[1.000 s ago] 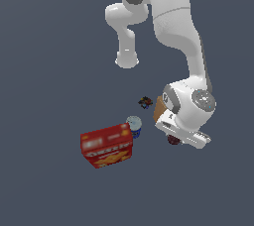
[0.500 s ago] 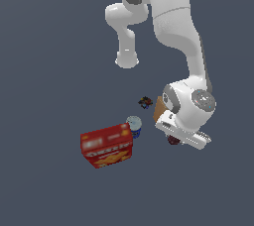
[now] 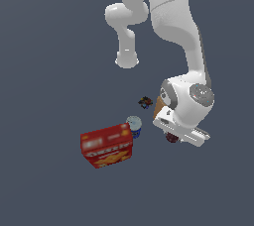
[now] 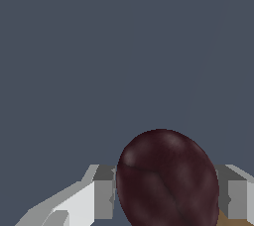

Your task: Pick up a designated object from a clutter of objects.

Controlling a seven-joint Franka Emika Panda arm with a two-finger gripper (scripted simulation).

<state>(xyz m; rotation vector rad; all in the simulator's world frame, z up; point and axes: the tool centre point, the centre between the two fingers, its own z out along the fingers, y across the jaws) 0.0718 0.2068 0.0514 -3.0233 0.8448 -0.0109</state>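
The dark maroon bumpy ball [image 4: 167,180] sits between my two fingers in the wrist view, with a grey pad against each side of it. In the exterior view only a sliver of the ball [image 3: 172,138] shows, low under my hand. My gripper [image 3: 173,136] is down at the floor and shut on the ball. The tan block [image 3: 158,105] is mostly hidden behind my wrist; a corner of it shows in the wrist view [image 4: 225,218].
A large red box with yellow print [image 3: 107,145] lies toward the exterior view's left. A small blue-white can [image 3: 134,126] stands by the box's corner. A tiny black speckled object [image 3: 145,102] lies beside the tan block. The arm's base [image 3: 127,60] stands behind.
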